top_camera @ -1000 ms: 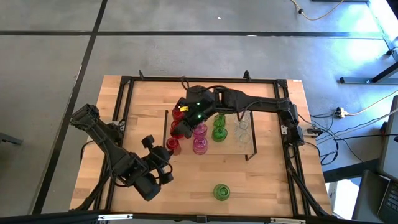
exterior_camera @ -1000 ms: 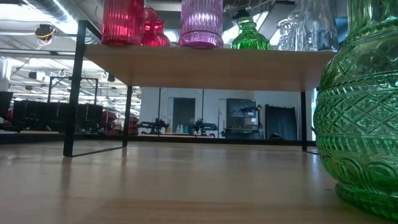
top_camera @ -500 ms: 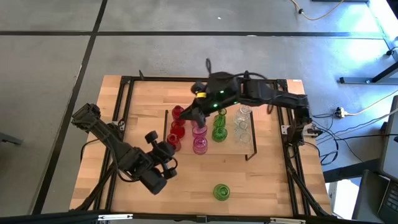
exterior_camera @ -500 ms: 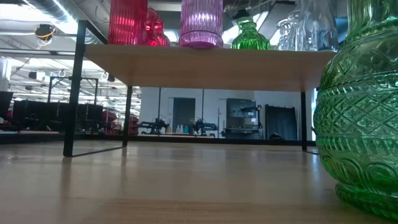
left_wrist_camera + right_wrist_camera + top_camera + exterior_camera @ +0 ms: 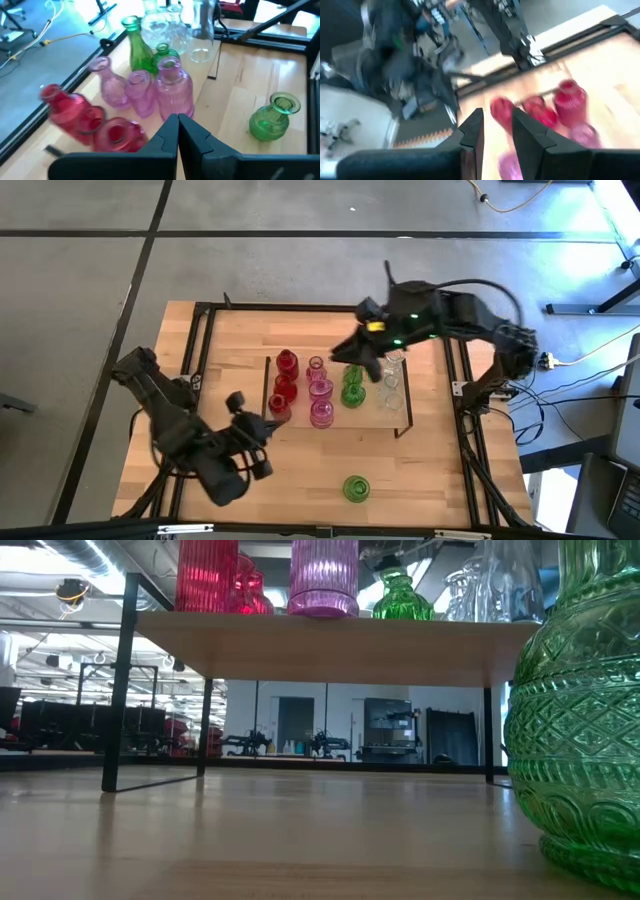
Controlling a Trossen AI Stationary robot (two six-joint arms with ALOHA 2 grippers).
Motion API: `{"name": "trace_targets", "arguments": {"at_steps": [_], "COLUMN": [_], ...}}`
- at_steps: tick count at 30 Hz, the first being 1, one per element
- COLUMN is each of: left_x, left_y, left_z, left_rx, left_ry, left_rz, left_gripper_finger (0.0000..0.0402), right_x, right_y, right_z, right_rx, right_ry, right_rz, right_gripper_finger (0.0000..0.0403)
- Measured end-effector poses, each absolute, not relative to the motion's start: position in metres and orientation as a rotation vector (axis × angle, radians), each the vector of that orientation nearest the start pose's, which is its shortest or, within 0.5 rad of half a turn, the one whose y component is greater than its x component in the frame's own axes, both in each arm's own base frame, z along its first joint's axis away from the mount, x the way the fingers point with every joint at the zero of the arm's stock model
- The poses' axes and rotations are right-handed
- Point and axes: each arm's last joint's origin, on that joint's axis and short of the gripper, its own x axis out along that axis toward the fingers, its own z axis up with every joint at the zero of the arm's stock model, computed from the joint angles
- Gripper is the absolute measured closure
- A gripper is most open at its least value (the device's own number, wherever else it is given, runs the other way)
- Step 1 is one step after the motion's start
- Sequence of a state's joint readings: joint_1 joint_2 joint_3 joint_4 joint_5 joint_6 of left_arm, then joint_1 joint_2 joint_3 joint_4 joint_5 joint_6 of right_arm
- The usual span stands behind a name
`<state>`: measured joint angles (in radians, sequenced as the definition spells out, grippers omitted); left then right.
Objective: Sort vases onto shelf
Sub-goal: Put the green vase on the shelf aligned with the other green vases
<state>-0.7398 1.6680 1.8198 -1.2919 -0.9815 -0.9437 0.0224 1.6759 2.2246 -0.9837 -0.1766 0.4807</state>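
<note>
I see grey concrete floor [image 5: 300, 265] around the tabletop [image 5: 240, 340], crossed by dark seam lines [image 5: 140, 270]. Orange cable [image 5: 520, 200] on the floor at the far edge, black cables [image 5: 560, 395] and a plug strip to my right side. Bluish light patch [image 5: 590, 250] on the floor far right. Low view: big open hall behind, ceiling ducts [image 5: 60, 555] top left, dark machines [image 5: 80, 725] along the far wall, a doorway [image 5: 295, 725], cabinets [image 5: 385, 725], bright overhead lights.
</note>
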Motion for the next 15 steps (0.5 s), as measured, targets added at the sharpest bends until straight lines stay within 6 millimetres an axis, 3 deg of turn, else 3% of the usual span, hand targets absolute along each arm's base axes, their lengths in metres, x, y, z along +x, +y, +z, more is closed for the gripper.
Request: {"name": "trace_targets", "arguments": {"at_steps": [7, 15], "left_x": [0.213, 0.195], "left_y": [-0.2, -0.215], "left_z": [0.412, 0.402], "left_rx": [-0.067, -0.225], "left_ry": [0.579, 0.773], "left_rz": [0.476, 0.4], "left_gripper_finger": [0.0401, 0.0401], "right_x": [0.263, 0.251], "right_y": [0.05, 0.121], "right_z": [0.502, 0.472], "right_rx": [0.301, 0.137], "right_ry": [0.689, 0.881], "right_rz": [0.214, 0.29], "right_gripper_finger": [0.0322, 0.0322]}}
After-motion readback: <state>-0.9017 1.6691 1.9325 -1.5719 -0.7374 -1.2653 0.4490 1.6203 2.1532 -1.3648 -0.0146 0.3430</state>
